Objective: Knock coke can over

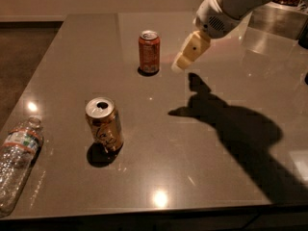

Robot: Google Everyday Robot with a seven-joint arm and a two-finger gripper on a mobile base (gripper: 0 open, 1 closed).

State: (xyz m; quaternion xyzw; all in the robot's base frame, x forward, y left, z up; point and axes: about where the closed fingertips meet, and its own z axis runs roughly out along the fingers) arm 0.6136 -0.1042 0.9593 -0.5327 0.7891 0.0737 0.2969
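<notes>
The coke can (149, 51), red-orange with a silver top, stands upright on the grey table (159, 129) toward the far middle. My gripper (181, 62) comes in from the upper right on a white arm and hangs just to the right of the can, a short gap away, its pale fingers pointing down and left. It holds nothing. Its shadow falls on the table to the right of the can.
A gold can (103, 125) with dark script stands upright at the near left. A clear plastic water bottle (17, 160) lies on its side at the table's left edge. A metal container (276, 18) stands at the far right.
</notes>
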